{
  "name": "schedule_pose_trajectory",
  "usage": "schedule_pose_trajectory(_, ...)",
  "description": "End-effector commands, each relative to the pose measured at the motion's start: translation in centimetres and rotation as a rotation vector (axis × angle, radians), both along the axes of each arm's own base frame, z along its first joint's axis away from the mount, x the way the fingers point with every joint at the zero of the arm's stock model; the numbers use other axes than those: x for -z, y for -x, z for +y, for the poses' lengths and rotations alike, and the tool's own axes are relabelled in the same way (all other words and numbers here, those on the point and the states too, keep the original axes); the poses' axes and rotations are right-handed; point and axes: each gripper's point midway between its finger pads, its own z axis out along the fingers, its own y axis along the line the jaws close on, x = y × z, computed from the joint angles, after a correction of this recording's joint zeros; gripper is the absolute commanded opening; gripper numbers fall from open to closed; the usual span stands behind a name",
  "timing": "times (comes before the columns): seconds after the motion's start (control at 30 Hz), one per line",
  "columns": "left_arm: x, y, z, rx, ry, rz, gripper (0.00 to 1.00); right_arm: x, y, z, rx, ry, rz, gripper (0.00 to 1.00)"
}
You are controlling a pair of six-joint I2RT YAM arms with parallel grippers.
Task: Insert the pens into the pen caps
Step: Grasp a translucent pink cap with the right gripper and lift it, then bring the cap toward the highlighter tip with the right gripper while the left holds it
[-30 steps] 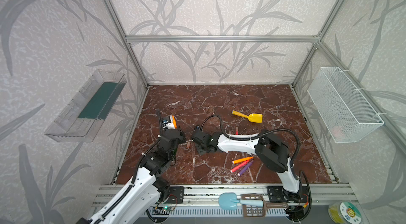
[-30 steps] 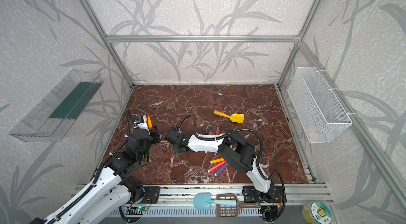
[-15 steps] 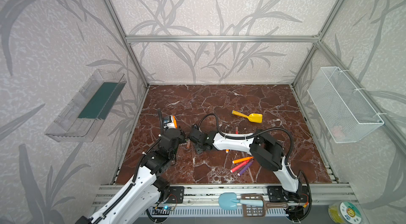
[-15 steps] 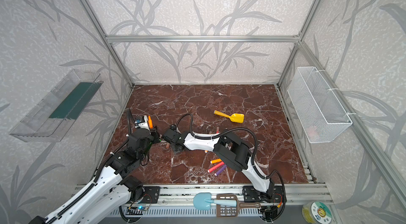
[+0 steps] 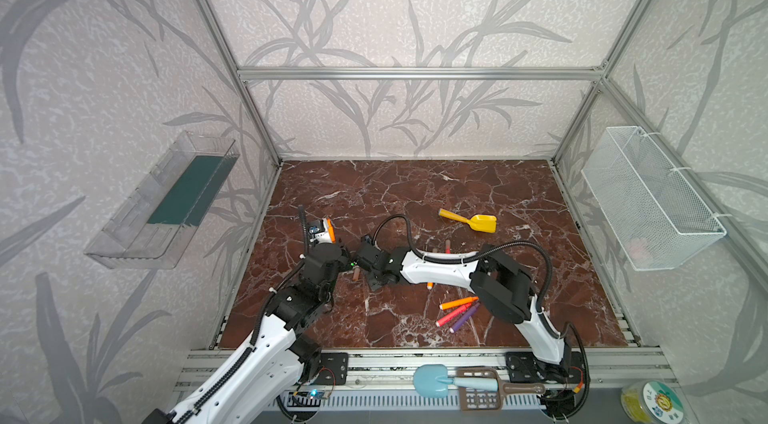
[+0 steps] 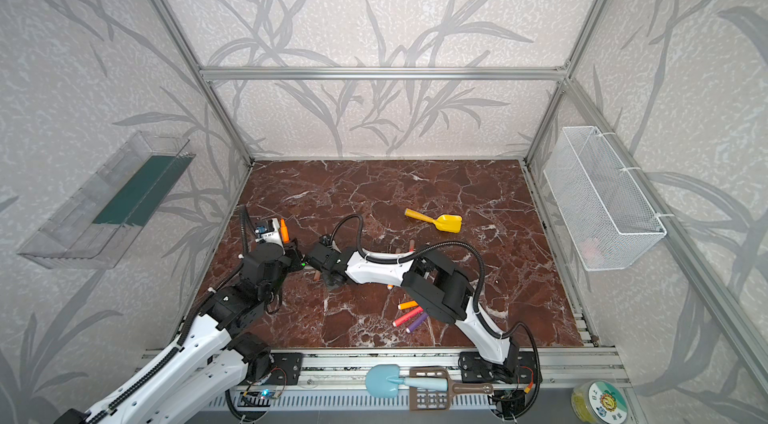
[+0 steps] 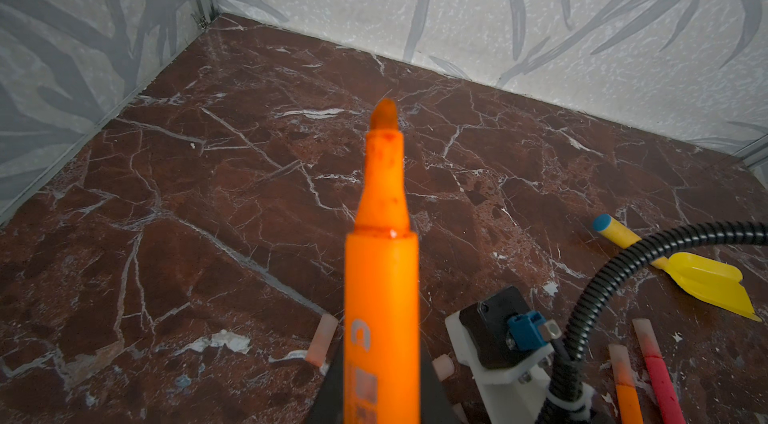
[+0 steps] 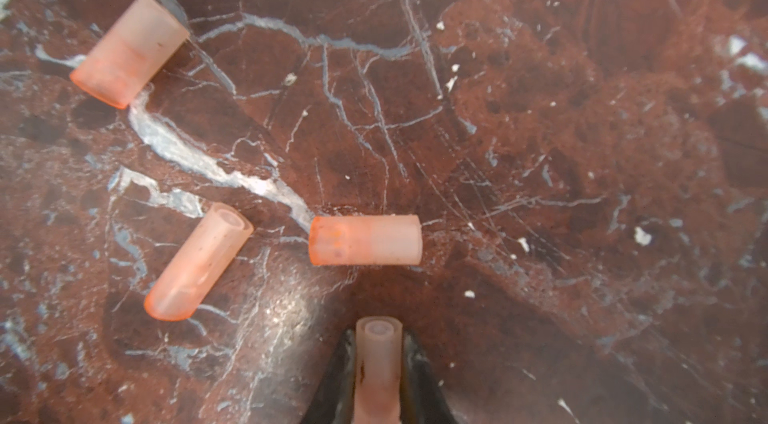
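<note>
My left gripper (image 7: pixel 381 368) is shut on an orange pen (image 7: pixel 382 235), bare tip pointing up; in both top views that pen (image 5: pixel 330 229) (image 6: pixel 284 230) stands at the left. My right gripper (image 8: pixel 377 345), low over the floor just right of the left one (image 5: pixel 375 281), is shut on a pinkish pen cap (image 8: pixel 377 359), open end outward. Three loose pen caps (image 8: pixel 129 50) (image 8: pixel 198 262) (image 8: pixel 365 240) lie ahead of it. Orange (image 5: pixel 458 302), red-pink (image 5: pixel 451 316) and purple (image 5: pixel 465 318) pens lie near the front. Two pens (image 7: pixel 623 380) (image 7: pixel 656 368) lie behind the right arm.
A yellow toy scoop (image 5: pixel 471 221) lies further back on the marble floor. A white wire basket (image 5: pixel 648 197) hangs on the right wall and a clear tray (image 5: pixel 166 201) on the left wall. A blue scoop (image 5: pixel 432 380) rests on the front rail.
My right gripper has slid left toward the left gripper and closed on a pen cap. The left arm and its orange pen have hardly moved.
</note>
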Motion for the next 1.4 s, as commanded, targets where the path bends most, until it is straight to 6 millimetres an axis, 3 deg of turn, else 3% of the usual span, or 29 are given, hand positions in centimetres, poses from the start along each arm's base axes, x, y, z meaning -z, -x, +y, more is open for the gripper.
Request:
schedule_pose_trajectory(0.0,-0.8,-0.1,0.2,-0.008,0.002,-0.027,0.00,1.1,0.3,-1.7,0.013,0.065,0.014,0.17)
schedule_pose_trajectory(0.17,-0.7,-0.1,0.2,-0.008,-0.001,-0.025,0.00,-1.6,0.2,-3.0,0.036,-0.005,-0.014,0.16)
schedule_pose_trajectory(0.33,-0.6,-0.4,-0.4,0.024,-0.002,-0.022,0.00,-5.7,0.0,-6.1,0.081,-0.116,-0.058,0.15)
schedule_pose_trajectory(0.5,-0.3,-0.8,-1.9,0.088,0.015,0.006,0.00,-9.3,0.0,-9.5,0.110,-0.226,-0.091,0.14)
schedule_pose_trajectory(0.73,-0.2,-0.9,-4.9,0.196,0.134,0.079,0.00,-11.8,-0.5,-13.9,0.193,-0.354,-0.126,0.10)
schedule_pose_trajectory(0.87,0.4,0.3,-8.0,0.266,0.364,0.169,0.00,-14.0,-0.8,-16.5,0.241,-0.434,-0.204,0.11)
schedule_pose_trajectory(1.0,2.0,2.4,-12.2,0.409,0.478,0.236,0.00,-15.3,-1.1,-18.9,0.282,-0.508,-0.231,0.11)
schedule_pose_trajectory(1.37,4.6,9.4,-23.7,0.767,0.380,0.229,0.00,-16.5,-0.6,-22.1,0.366,-0.728,-0.238,0.08)
